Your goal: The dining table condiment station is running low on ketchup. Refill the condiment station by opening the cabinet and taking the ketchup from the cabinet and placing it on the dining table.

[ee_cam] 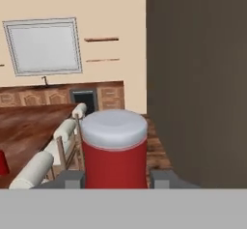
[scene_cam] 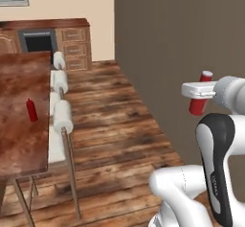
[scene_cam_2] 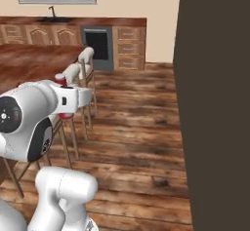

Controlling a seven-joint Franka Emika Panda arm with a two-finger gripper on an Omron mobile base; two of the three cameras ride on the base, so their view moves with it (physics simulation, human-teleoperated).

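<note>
Altogether, counted by kind:
Red bottles: two. One was the ketchup (scene_cam: 199,96), red with a white cap, up in the air at the end of the arm; the other was an all-red bottle (scene_cam: 31,110) standing upright on the table.
Stools: three in the left base view, white-cushioned stools (scene_cam: 62,116) in a row along the table's right edge, their thin brown legs on the floor.
Tables: one, the dining table (scene_cam: 19,125), a glossy reddish-brown top at the left of the left base view.
Windows: one, a window (ee_cam: 44,45) on the cream back wall, above a run of lower cabinets (scene_cam_2: 128,47) with drawers.
Dark appliance opening: one, a dark opening (scene_cam_2: 96,44) set into those lower cabinets.
Fingers: the fingers (ee_cam: 70,179) stood partly closed, one on each side of the ketchup, pressed against its red body; the gripper (ee_cam: 116,179) was clamped around the bottle's middle.
Ketchup pose: upright, white cap on top, close before the hand camera.
Ketchup place: off the dining table, to its right, out past the stools and above the plank floor (scene_cam: 115,120), near a tall dark grey-brown wall (scene_cam: 182,39).
All-red bottle place: on the dining table, near the stool-side edge, well apart from the ketchup.
</note>
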